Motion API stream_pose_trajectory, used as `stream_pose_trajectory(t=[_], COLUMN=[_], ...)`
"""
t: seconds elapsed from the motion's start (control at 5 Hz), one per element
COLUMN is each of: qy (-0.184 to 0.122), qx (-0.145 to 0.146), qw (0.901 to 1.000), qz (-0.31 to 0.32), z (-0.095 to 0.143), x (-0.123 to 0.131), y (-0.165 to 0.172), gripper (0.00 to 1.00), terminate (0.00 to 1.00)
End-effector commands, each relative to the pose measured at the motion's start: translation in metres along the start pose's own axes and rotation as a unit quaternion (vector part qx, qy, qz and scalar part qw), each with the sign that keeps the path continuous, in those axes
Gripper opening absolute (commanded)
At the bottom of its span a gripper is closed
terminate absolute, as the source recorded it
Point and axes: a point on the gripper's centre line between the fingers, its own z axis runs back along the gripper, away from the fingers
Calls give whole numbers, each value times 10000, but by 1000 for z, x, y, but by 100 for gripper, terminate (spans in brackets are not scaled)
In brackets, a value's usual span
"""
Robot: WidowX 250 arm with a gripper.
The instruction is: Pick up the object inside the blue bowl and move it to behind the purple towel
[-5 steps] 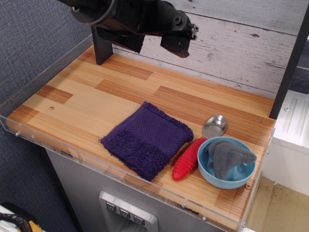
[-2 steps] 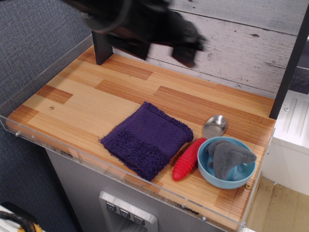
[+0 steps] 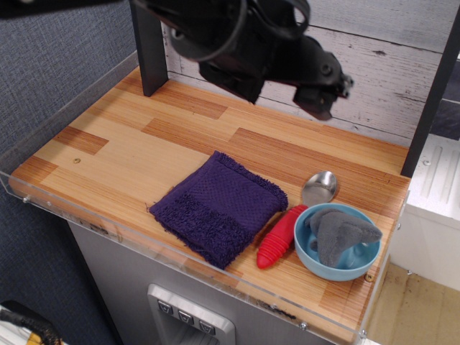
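A grey plush toy (image 3: 339, 233) lies inside the light-blue bowl (image 3: 313, 260) at the front right of the wooden table. The dark purple towel (image 3: 219, 205) lies flat to the left of the bowl, near the front edge. My black gripper (image 3: 320, 100) hangs high over the back of the table, up and behind the bowl and far from the toy. Its fingers are dark and wide open. Nothing shows in them.
A spoon with a red ribbed handle (image 3: 281, 236) and metal head (image 3: 319, 188) lies between towel and bowl. A clear acrylic wall (image 3: 65, 108) rims the table's left and front. A black post (image 3: 149, 50) stands at back left, another (image 3: 430, 108) at right.
The arm has swung to the right and slightly down, from above the table's back middle toward the space above the spoon and bowl. The toy, bowl, towel and spoon have not moved.
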Motion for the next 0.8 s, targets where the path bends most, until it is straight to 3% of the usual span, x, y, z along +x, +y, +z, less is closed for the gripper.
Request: stream_pose_trajectory(t=[0.0,0.6], qy=[554,1166], qx=[-142,-415], qw=[9984,9923], qz=[41,-101], z=[-37,-77], x=[-21,-50], y=[-8,-19], gripper=[100,100], terminate=[0,0])
